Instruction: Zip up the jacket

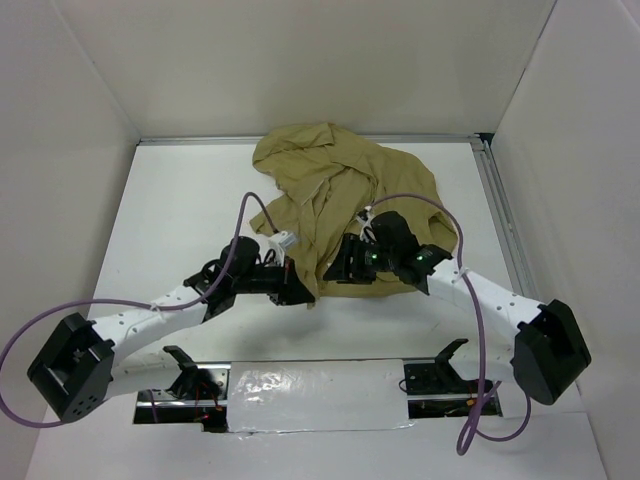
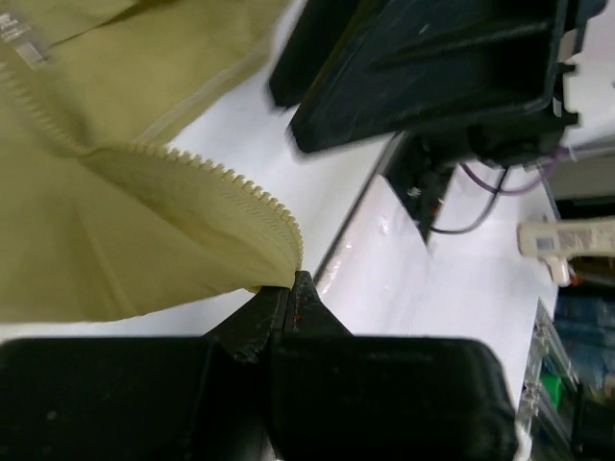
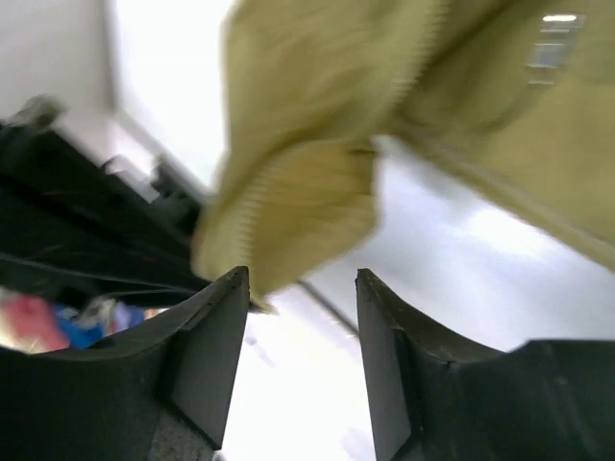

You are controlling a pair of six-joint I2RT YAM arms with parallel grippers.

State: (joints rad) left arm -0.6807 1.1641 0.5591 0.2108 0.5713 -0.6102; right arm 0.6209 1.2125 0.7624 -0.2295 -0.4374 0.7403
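Note:
The khaki jacket (image 1: 340, 190) lies crumpled at the middle back of the white table. Its lower corner hangs toward the near side, between the two arms. My left gripper (image 1: 298, 290) is shut on that corner. In the left wrist view the fabric (image 2: 115, 221) and its zipper teeth (image 2: 221, 178) converge to the very tips of my left gripper (image 2: 293, 283). My right gripper (image 1: 345, 268) hovers over the jacket's near edge. In the right wrist view, my right gripper (image 3: 302, 276) is open with nothing between its fingers, and a blurred flap of the jacket (image 3: 298, 211) with zipper teeth hangs just beyond the left finger.
White walls close in the table on three sides, and a metal rail (image 1: 500, 220) runs along its right edge. A taped white strip (image 1: 320, 385) lies between the arm bases. Purple cables (image 1: 420, 200) loop over both arms. The right arm's black body (image 2: 432, 67) sits close ahead of the left wrist.

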